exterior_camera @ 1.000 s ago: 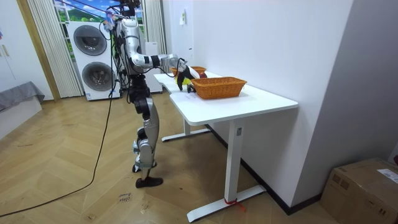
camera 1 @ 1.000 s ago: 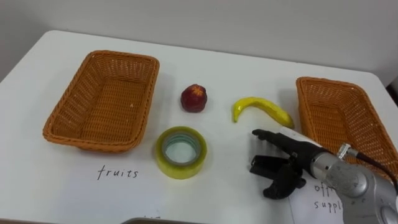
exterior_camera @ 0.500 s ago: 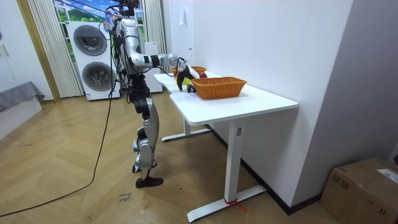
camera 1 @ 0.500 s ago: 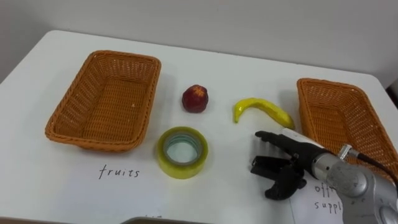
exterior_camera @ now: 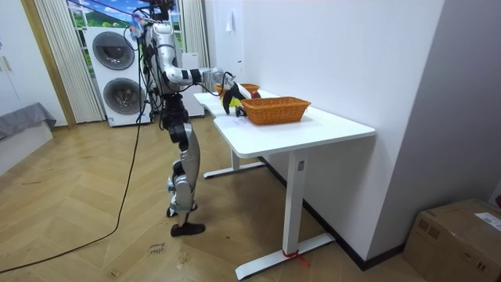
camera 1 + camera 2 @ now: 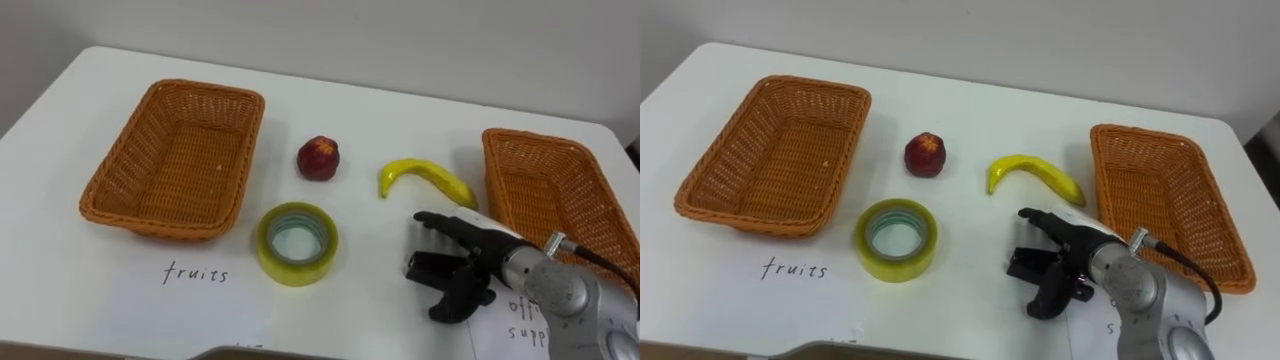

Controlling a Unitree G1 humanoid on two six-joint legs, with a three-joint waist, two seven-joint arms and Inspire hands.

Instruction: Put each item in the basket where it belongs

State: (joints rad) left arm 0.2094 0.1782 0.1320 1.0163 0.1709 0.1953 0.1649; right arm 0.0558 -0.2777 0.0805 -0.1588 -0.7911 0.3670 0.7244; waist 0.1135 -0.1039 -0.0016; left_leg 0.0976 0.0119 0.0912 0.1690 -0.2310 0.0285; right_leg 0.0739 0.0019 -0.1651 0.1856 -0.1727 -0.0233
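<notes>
Since a second ago only the view is shifted; nothing on the table point(image 6: 60, 285) is moved. The right hand point(image 6: 455, 272) is held open and empty, just near of the banana point(image 6: 425, 178), so no item is sorted yet. Counted: two empty baskets, the left basket point(image 6: 112, 178) and the right basket point(image 6: 497, 170); one banana; one red fruit point(image 6: 318, 158); one tape roll point(image 6: 296, 243).

right robot hand point(image 6: 470, 262) | fingers loosely spread, pointing left | arm from lower right

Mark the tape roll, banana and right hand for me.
tape roll point(image 6: 295, 270), left eye view, front of its yellow outer wall
banana point(image 6: 428, 174), left eye view, middle of its curve
right hand point(image 6: 474, 258), left eye view, on the palm
</notes>
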